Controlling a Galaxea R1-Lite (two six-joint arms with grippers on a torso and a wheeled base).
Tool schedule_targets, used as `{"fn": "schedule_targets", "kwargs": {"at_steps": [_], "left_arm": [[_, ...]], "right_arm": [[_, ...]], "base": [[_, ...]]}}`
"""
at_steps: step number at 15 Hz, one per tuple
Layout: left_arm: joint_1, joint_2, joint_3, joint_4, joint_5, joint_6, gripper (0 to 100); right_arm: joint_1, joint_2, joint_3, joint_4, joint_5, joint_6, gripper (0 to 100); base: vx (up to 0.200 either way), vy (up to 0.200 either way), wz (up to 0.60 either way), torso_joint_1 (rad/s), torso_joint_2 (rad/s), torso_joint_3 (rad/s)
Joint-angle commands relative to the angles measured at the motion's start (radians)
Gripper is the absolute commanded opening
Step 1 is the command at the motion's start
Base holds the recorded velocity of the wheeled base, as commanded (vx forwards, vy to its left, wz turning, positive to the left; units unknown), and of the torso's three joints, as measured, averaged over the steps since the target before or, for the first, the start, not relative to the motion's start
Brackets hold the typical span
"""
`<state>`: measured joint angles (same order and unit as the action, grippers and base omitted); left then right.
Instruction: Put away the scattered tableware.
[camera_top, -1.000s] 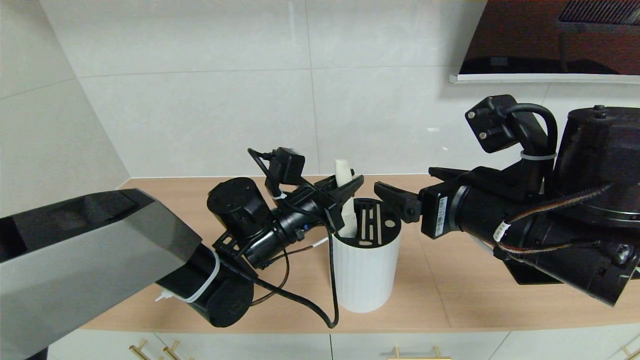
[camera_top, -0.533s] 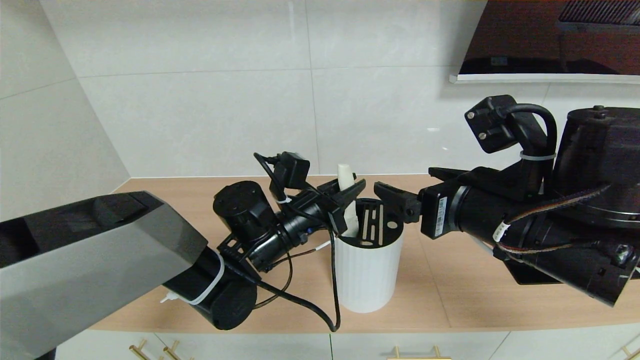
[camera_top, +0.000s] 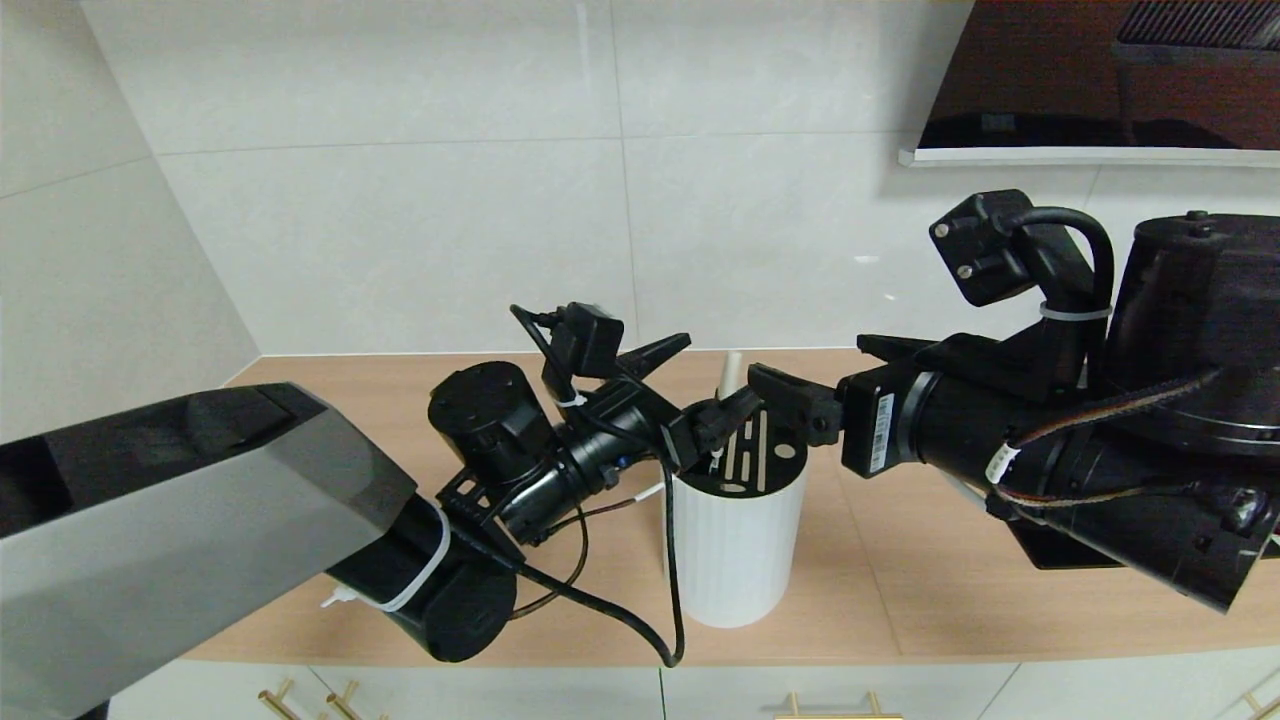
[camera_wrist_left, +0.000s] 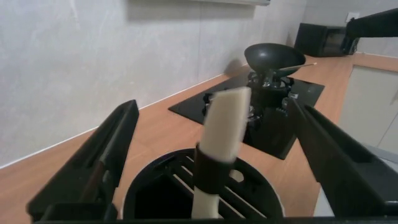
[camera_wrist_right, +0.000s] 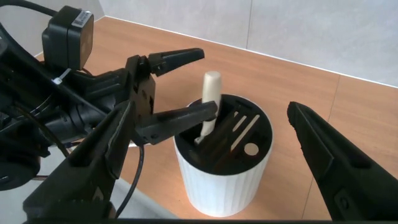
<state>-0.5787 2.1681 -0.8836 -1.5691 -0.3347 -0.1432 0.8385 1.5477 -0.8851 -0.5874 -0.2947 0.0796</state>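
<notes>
A white ribbed utensil holder (camera_top: 735, 545) with a black slotted top stands on the wooden counter (camera_top: 880, 590). A utensil with a cream handle (camera_top: 729, 368) stands in one of its slots, leaning a little. My left gripper (camera_top: 718, 368) is open around the handle, one finger on each side and neither touching it. In the left wrist view the handle (camera_wrist_left: 225, 121) rises between the spread fingers (camera_wrist_left: 93, 168) above the holder's rim (camera_wrist_left: 140, 193). My right gripper (camera_top: 806, 356) hangs open just right of the holder. Its wrist view shows the holder (camera_wrist_right: 224, 180) and the handle (camera_wrist_right: 210, 93).
A black cooktop (camera_wrist_left: 205, 109) carrying a dark wok (camera_wrist_left: 273, 57) sits further along the counter, to the holder's right. A range hood (camera_top: 1100, 80) hangs at upper right. The tiled wall (camera_top: 400, 220) stands close behind, and the counter's front edge (camera_top: 800, 655) is just before the holder.
My left gripper has opened and let go of the cream-handled utensil, which has sunk lower into the holder. The right arm has not moved.
</notes>
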Motion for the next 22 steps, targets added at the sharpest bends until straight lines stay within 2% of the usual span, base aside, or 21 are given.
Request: {"fn": "schedule_targets", "kwargs": {"at_steps": [1,3,5,8,10,11,13,14,15,16,17,18,19,20,21,22], "left_arm": [[-0.001,-0.030,0.002,-0.002,0.000,-0.001,100],[0.002,-0.131,0.014,-0.002,0.005,-0.004,100],[0.025,-0.286,0.066,-0.002,0.008,-0.007,100],[0.048,-0.554,0.180,-0.002,0.009,-0.027,100],[0.048,-0.666,0.315,-0.002,0.029,-0.052,100],[0.053,-0.732,0.448,-0.002,0.052,-0.055,100],[0.092,-0.857,0.621,-0.002,0.066,-0.056,100],[0.114,-0.932,0.672,-0.002,0.072,-0.059,100],[0.146,-0.999,0.716,0.008,0.079,-0.072,100],[0.208,-1.102,0.769,0.067,0.080,-0.075,100],[0.244,-1.191,0.798,0.133,0.079,-0.075,100],[0.266,-1.286,0.815,0.210,0.077,-0.076,100],[0.289,-1.439,0.828,0.359,0.075,-0.076,100],[0.293,-1.470,0.828,0.391,0.075,-0.078,100],[0.323,-1.746,0.807,0.707,0.062,-0.099,100],[0.347,-1.894,0.762,0.910,0.032,-0.111,100]], "right_arm": [[0.001,0.002,0.000,-0.002,0.000,0.000,100],[-0.007,-0.001,-0.002,-0.008,-0.001,0.002,100],[-0.032,-0.050,0.006,-0.008,-0.018,0.002,100],[-0.113,-0.227,0.118,-0.008,-0.024,0.005,100],[-0.147,-0.403,0.249,0.000,-0.032,0.000,100],[-0.197,-0.537,0.341,0.008,-0.032,-0.009,100],[-0.343,-0.733,0.453,0.049,-0.027,-0.023,100],[-0.424,-0.842,0.492,0.104,-0.023,-0.023,100],[-0.467,-0.945,0.506,0.166,-0.021,-0.023,100],[-0.490,-1.089,0.499,0.273,-0.021,-0.041,100],[-0.501,-1.184,0.486,0.363,-0.027,-0.070,100],[-0.513,-1.259,0.480,0.446,-0.031,-0.084,100],[-0.527,-1.350,0.465,0.551,-0.034,-0.084,100],[-0.529,-1.364,0.463,0.566,-0.035,-0.084,100],[-0.552,-1.445,0.460,0.653,-0.066,-0.086,100],[-0.579,-1.454,0.462,0.664,-0.075,-0.084,100]], "base": [[0.000,0.000,0.00,0.000,0.00,0.000],[0.000,0.000,0.00,0.000,0.00,0.000],[0.000,0.000,0.00,0.000,0.00,0.000],[0.000,0.000,0.00,0.000,0.00,0.000],[0.000,0.000,0.00,0.000,0.00,0.000],[0.000,0.000,0.00,0.000,0.00,0.000],[0.000,0.000,0.00,0.000,0.00,0.000],[0.000,0.000,0.00,0.000,0.00,0.000],[0.000,0.000,0.00,0.000,0.00,0.000],[0.000,0.000,0.00,0.000,0.00,0.000],[0.000,0.000,0.00,0.000,0.00,0.000],[0.000,0.000,0.00,0.000,0.00,0.000],[0.000,0.000,0.00,0.000,0.00,0.000],[0.000,0.000,0.00,0.000,0.00,0.000],[0.000,0.000,0.00,0.000,0.00,0.000],[0.000,0.000,0.00,0.000,0.00,0.000]]}}
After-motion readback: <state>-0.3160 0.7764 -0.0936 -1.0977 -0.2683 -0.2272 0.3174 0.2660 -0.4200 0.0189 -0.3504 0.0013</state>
